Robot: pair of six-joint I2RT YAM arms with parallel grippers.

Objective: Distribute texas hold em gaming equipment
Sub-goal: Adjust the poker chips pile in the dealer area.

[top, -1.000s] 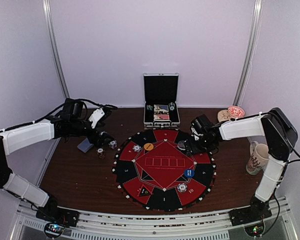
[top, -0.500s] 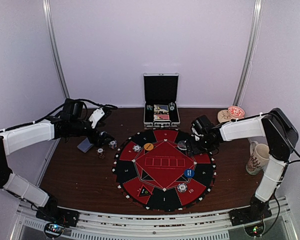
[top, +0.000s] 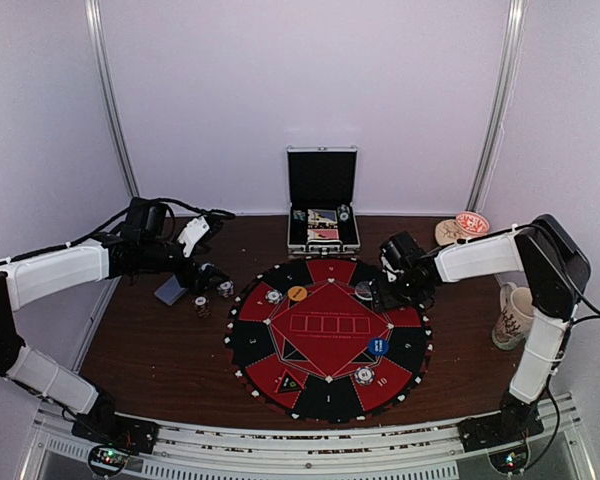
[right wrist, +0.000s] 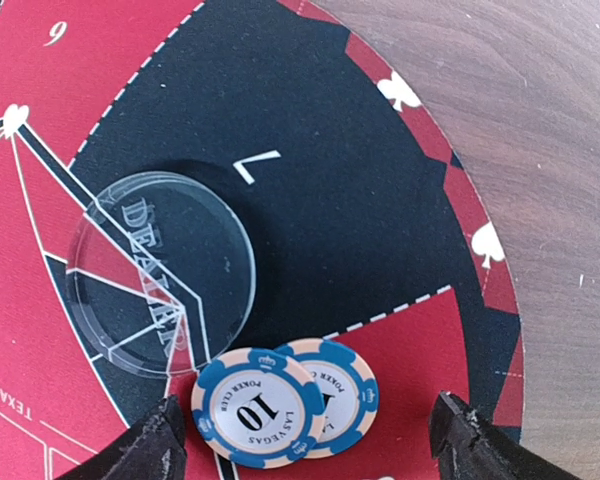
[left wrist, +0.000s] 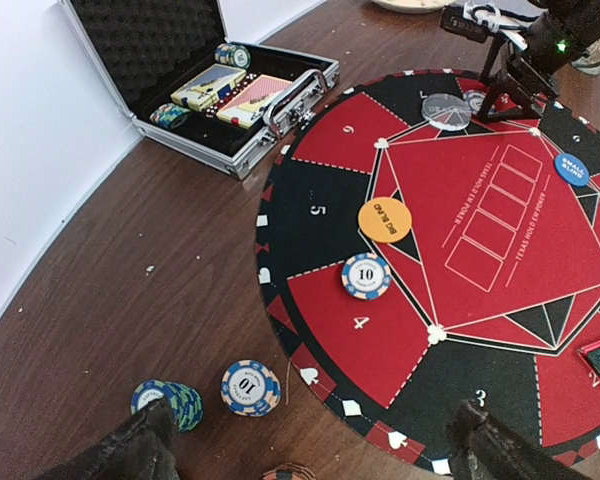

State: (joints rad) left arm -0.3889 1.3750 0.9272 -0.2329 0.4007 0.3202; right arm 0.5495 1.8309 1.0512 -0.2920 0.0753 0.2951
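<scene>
A round red-and-black poker mat (top: 328, 335) lies mid-table. My right gripper (right wrist: 305, 455) is open, low over the mat's far right edge (top: 382, 292). Two overlapping blue-and-white "10" chips (right wrist: 258, 408) lie between its fingers, next to a clear dealer disc (right wrist: 160, 270). My left gripper (left wrist: 310, 465) is open above the wood at the mat's left edge (top: 212, 280). Near it lie a blue-white chip (left wrist: 250, 387), a green-blue chip stack (left wrist: 168, 403) and a reddish chip (left wrist: 288, 472). On the mat are another "10" chip (left wrist: 367, 276), an orange disc (left wrist: 385, 220) and a blue disc (left wrist: 572, 168).
An open aluminium case (top: 323, 225) with card packs and chips stands at the back. A grey-blue card deck (top: 170, 291) lies left of the mat. A patterned mug (top: 513, 315) stands at the right edge, and a tan dish (top: 472, 223) at the back right.
My right gripper has shifted slightly left over the mat's far right edge. The left arm and the chips have not visibly moved.
</scene>
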